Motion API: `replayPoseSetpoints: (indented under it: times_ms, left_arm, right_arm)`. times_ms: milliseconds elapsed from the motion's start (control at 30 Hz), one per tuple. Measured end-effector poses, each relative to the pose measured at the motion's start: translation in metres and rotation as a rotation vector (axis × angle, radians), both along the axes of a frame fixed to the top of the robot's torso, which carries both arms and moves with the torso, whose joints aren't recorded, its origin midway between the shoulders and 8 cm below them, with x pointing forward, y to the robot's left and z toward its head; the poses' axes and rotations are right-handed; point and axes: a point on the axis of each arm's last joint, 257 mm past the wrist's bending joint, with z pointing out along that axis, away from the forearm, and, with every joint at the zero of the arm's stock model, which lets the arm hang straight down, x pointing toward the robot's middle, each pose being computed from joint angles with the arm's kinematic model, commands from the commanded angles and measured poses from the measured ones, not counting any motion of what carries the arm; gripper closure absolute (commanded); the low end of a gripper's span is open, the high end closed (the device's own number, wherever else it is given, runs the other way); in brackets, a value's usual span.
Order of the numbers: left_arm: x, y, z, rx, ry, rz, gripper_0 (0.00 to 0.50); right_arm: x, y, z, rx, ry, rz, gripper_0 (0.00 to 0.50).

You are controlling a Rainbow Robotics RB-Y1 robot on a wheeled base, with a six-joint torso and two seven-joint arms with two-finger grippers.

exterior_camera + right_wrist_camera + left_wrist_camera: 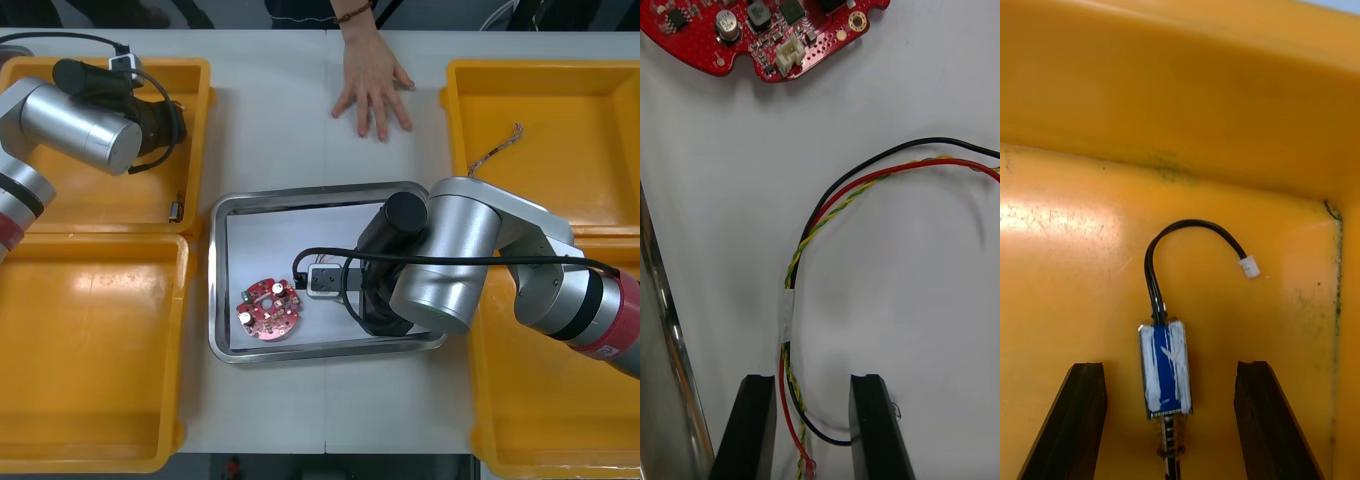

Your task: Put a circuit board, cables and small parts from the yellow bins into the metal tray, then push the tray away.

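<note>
At centre frame we see the metal tray point(217, 300), a red circuit board point(269, 309) in its lower left. Our right arm point(450, 262) reaches in from the right over the tray's right half; our left arm point(75, 125) hangs over the upper-left yellow bin point(100, 203).

Bright, even light from above; glare along the metal tray point(666, 337) wall; sheen on the yellow bin point(1067, 225) floor.

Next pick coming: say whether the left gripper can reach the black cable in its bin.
Probably yes: the left gripper is open astride the black cable, nothing lying between.
</note>
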Motion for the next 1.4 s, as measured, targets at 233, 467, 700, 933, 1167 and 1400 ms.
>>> replayPoseSetpoints:
  times_ms: [233,467,700,933,1167,1400]
  left_arm:
    - [0.002,0.001,0.001,0.008,-0.004,0.002,0.0]
    - [0.002,0.001,0.0,0.01,-0.004,0.003,0.498]
    - [0.001,0.002,-0.001,0.011,0.0,0.004,0.5]
    - [-0.01,0.003,-0.006,0.036,0.061,0.016,0.5]
    - [-0.052,0.001,0.025,0.057,0.207,0.056,0.5]
    - [-0.092,-0.013,0.078,0.008,0.247,0.043,0.5]
  right_arm:
    - [0.001,-0.016,0.0,-0.055,0.001,-0.028,0.0]
    - [0.011,-0.035,0.018,-0.073,0.0,-0.099,0.0]
    - [0.011,-0.051,0.056,-0.079,-0.016,-0.161,0.0]
    - [0.011,-0.06,0.097,-0.051,-0.065,-0.195,0.0]
    - [0.032,-0.068,0.15,0.075,-0.165,-0.259,0.0]
    - [0.051,-0.1,0.185,0.128,-0.231,-0.354,0.0]
